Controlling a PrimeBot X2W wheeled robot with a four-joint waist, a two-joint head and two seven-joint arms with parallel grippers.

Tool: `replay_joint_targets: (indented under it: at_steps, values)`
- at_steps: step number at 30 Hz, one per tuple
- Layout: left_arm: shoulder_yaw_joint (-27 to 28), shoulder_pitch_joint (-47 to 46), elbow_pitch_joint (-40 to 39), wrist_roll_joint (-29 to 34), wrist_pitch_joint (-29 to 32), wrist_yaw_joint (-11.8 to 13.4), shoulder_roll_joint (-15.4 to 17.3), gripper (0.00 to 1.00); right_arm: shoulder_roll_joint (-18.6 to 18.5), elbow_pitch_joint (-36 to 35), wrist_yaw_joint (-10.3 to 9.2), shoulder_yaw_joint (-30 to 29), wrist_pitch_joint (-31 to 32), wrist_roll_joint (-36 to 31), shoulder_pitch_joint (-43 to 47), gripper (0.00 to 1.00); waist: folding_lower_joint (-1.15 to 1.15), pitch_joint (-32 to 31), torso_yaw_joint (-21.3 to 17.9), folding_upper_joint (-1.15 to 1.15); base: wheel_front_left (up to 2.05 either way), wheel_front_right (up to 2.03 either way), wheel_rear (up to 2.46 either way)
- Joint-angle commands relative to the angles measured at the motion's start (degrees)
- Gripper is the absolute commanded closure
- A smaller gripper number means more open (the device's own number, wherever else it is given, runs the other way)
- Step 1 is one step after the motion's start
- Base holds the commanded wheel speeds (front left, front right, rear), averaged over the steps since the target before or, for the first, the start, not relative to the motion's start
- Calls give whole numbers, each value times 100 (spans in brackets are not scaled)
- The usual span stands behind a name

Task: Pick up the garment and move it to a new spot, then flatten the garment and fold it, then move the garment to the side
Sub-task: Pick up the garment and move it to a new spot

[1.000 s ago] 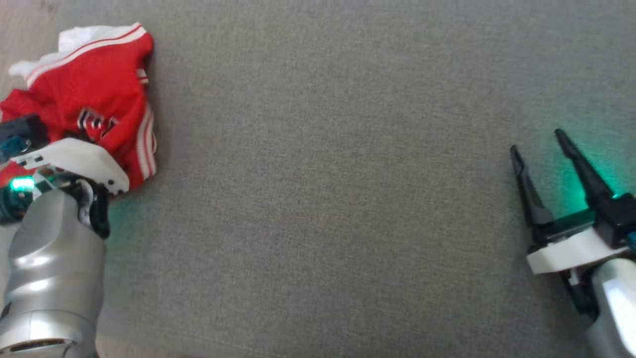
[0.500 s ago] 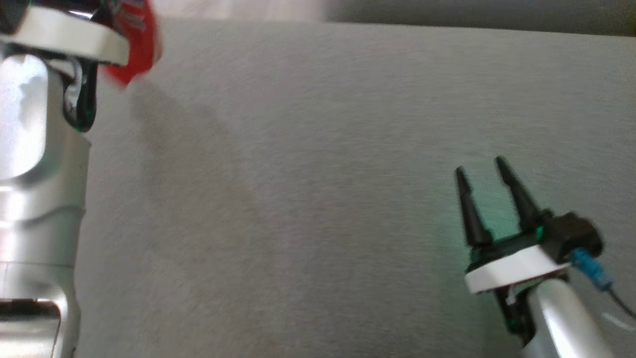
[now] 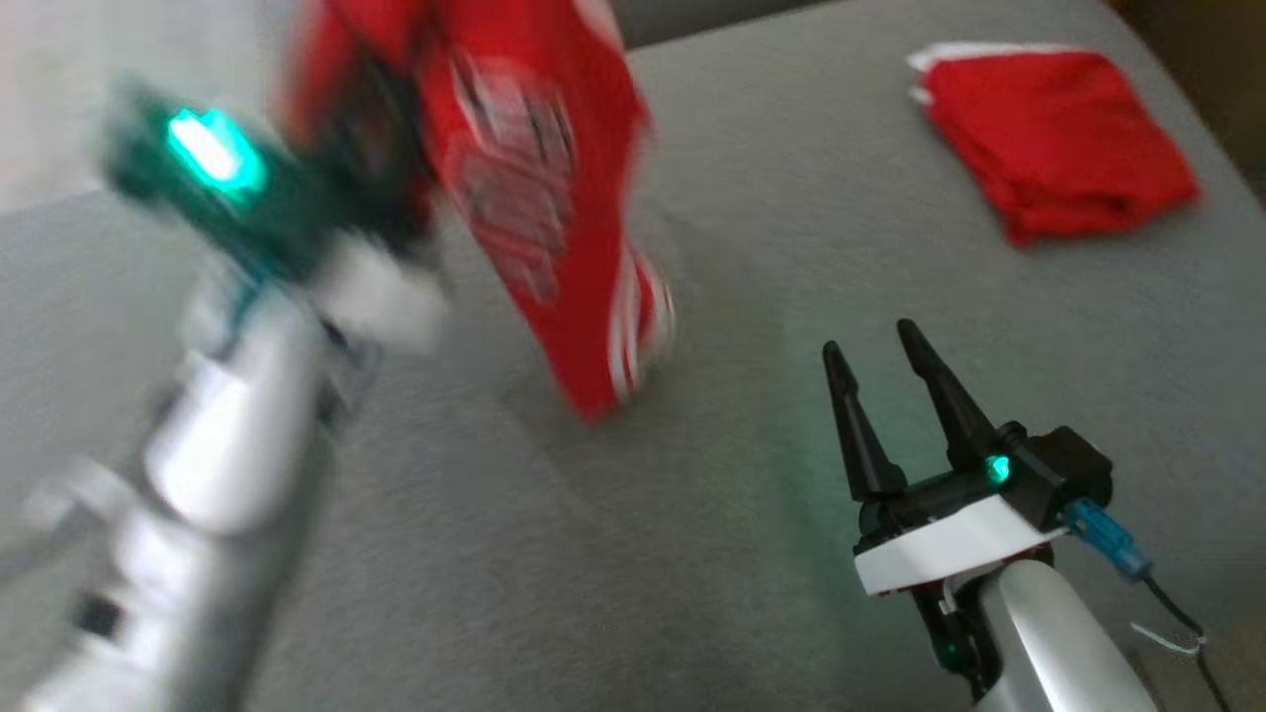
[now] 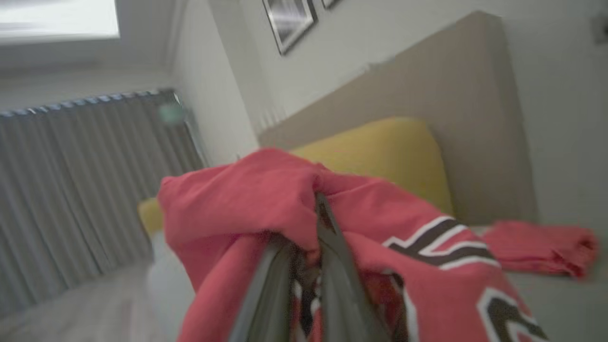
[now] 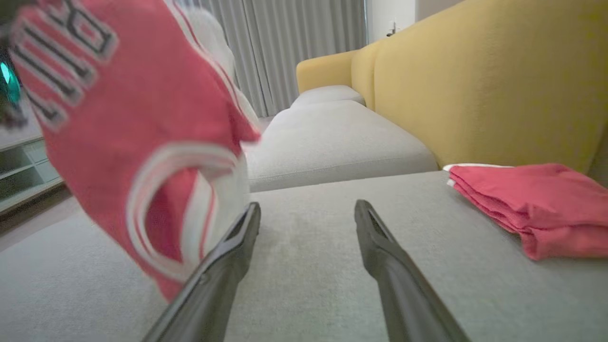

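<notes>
The left gripper point(image 4: 304, 247), clamped on the garment point(image 3: 534, 188), holds it lifted just left of the spread, empty right gripper point(image 3: 867, 336); the pick-up looks done, while placing, flattening and folding remain

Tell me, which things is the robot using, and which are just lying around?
Using: jersey, held by the shut left tool; open, empty right tool; grey cushion to work on.
Lying around: folded red cloth; yellow backrest; curtain; wall pictures.
</notes>
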Motion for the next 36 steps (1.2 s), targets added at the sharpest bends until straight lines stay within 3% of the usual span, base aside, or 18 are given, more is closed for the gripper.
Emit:
replay_joint_targets:
  at_steps: [1, 5, 7, 12, 17, 22, 29, 36]
  values:
    - [124, 11, -64, 15, -48, 41, 136, 100, 77, -177, -4, 139, -30, 36, -173, 0, 0, 285, -463, 0, 0, 0, 0]
    - [-369, 815, 654, 32, -190, 25, -300, 98, 83, -198, -4, 243, -30, 220, -176, 0, 0, 536, -530, 0, 0, 0, 0]
    - [-546, 1089, 983, 17, -218, 11, -520, 0, 83, -182, -4, 283, -30, 234, -187, 0, 0, 590, -501, 0, 0, 0, 0]
    - [-458, 1674, 609, -234, -230, 307, -930, 0, 84, -91, -4, 52, -30, 178, -78, 0, 0, 409, -172, 0, 0, 0, 0]
    - [-168, 2644, -584, -332, -231, 716, -1022, 0, 84, 14, -4, -328, -30, 21, 190, 0, 0, -164, 404, 0, 0, 0, 0]
    - [567, 3779, -1465, -370, -232, 1080, -1024, 0, 85, 83, -4, -718, -30, -147, 610, 0, 0, -786, 973, 0, 0, 0, 0]
    - [1337, 4810, -1993, -191, -232, 1063, -1022, 0, 70, 32, -4, -889, -30, -193, 1209, 0, 0, -1248, 1469, 0, 0, 0, 0]
    - [1491, 5102, -2093, -75, -232, 927, -1055, 0, 17, 10, -4, -838, -30, -252, 1435, 0, 0, -1359, 1579, 0, 0, 0, 0]
